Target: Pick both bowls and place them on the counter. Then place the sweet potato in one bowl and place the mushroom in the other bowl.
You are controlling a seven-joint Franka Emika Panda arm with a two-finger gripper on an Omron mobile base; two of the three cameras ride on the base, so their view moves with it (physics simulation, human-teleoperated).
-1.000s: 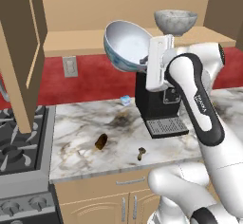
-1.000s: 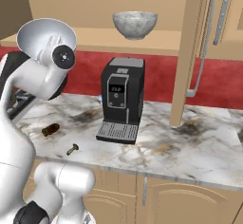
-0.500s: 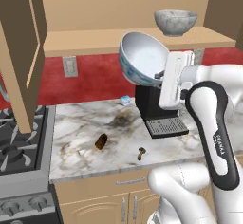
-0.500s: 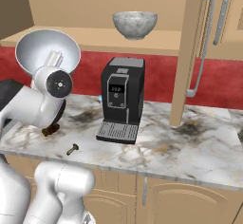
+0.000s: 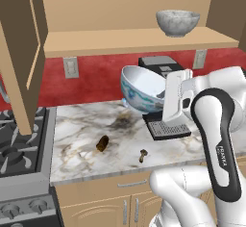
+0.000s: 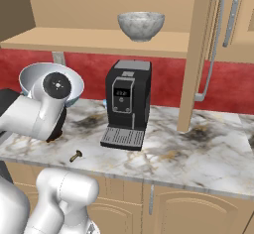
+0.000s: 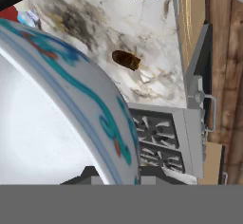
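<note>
Bowl (image 5: 142, 92), the blue-patterned one, has dropped from shelf height toward the counter (image 5: 86, 125), gripper (image 5: 166, 96) clamped on its rim. Grey bowl (image 5: 177, 22) waits shelved at one o'clock; sweet potato (image 5: 102, 143) and mushroom (image 5: 142, 155) lie at seven.

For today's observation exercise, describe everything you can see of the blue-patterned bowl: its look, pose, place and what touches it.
The blue-patterned bowl is round and looks like glazed ceramic: white outside with teal-blue scrolls and small red-orange marks, pale blue-white inside. It seems whole and empty. It hangs in the air, tipped on its side, above the marble counter in front of the black coffee machine, not resting on anything. The gripper is shut on its rim; nothing else appears to touch it.
</note>
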